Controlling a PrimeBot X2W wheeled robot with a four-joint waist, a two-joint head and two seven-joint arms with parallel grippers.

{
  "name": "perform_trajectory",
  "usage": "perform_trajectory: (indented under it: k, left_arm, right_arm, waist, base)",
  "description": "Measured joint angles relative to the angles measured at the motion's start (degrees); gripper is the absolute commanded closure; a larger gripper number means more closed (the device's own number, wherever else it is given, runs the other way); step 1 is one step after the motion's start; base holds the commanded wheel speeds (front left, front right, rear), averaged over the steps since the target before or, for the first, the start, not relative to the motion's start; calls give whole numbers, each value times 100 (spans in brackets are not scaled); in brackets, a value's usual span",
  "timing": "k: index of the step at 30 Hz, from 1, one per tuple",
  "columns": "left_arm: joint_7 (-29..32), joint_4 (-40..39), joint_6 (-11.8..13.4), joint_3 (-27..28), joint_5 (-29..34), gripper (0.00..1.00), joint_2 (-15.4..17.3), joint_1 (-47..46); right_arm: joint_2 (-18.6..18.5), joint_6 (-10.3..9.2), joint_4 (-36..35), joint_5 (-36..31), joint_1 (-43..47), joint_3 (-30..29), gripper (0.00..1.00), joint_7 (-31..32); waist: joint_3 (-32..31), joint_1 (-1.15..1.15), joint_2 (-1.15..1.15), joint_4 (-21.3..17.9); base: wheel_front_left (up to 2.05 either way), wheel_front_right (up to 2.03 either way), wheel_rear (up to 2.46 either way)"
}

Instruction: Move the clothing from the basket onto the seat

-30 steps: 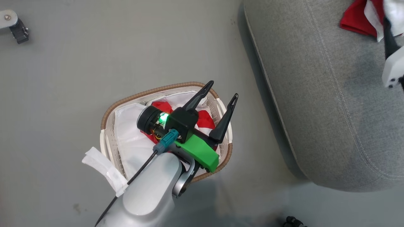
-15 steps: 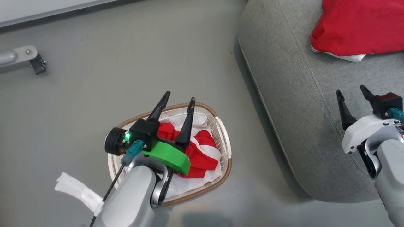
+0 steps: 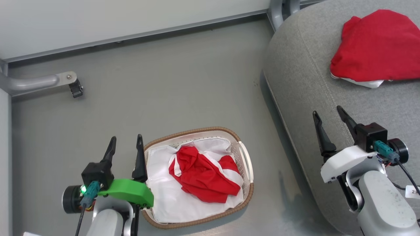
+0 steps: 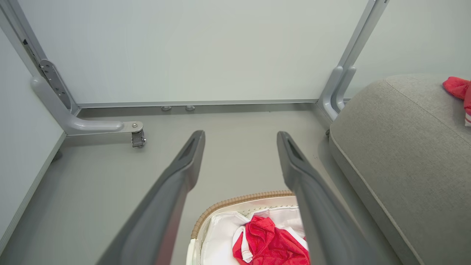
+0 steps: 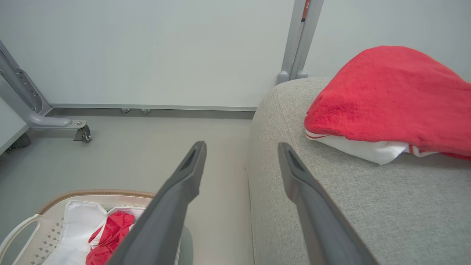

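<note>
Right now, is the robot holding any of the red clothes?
Nothing. Left fingers and right fingers are open and empty; red clothes lie in the basket.

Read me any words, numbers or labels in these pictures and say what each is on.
"2": first character on the white tag beside the right forearm; the rest is blurred and cut off.
Too small to read: the red sticker on the grey post.

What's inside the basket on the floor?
A crumpled red garment with white trim lies in the basket, on a white liner sheet. Anything beneath them is covered.
</note>
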Motion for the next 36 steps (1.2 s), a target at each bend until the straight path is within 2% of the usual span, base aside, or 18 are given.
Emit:
perform_trajectory:
  k: [7, 13, 19, 26, 36]
  left_arm:
    - [0, -70, -1, 549, 286, 0, 3, 563]
    - [0, -277, -2, 719, 411, 0, 4, 1030]
    - [-1, -578, 7, 795, 426, 0, 3, 1507]
    - [0, -572, 40, 846, 352, 0, 2, 1790]
    - [0, -563, 15, 709, 343, 0, 3, 1751]
  right_arm:
    - [211, 0, -277, -7, 431, 14, 0, 0]
    - [318, 0, -375, 16, 795, 67, 0, 0]
    - [361, 0, -504, 60, 1144, 88, 0, 0]
    - [382, 0, -561, 79, 1456, 157, 0, 0]
    - [331, 0, -665, 126, 1387, 223, 0, 0]
  waist:
    - [-387, 0, 0, 260]
    - [-675, 0, 0, 407]
    - [-958, 0, 0, 476]
    - [-1206, 0, 0, 522]
    - [-1072, 0, 0, 452]
  base:
    - [0, 0, 0]
    - [0, 0, 0]
    - [0, 0, 0]
    - [0, 0, 0]
    - [0, 0, 0]
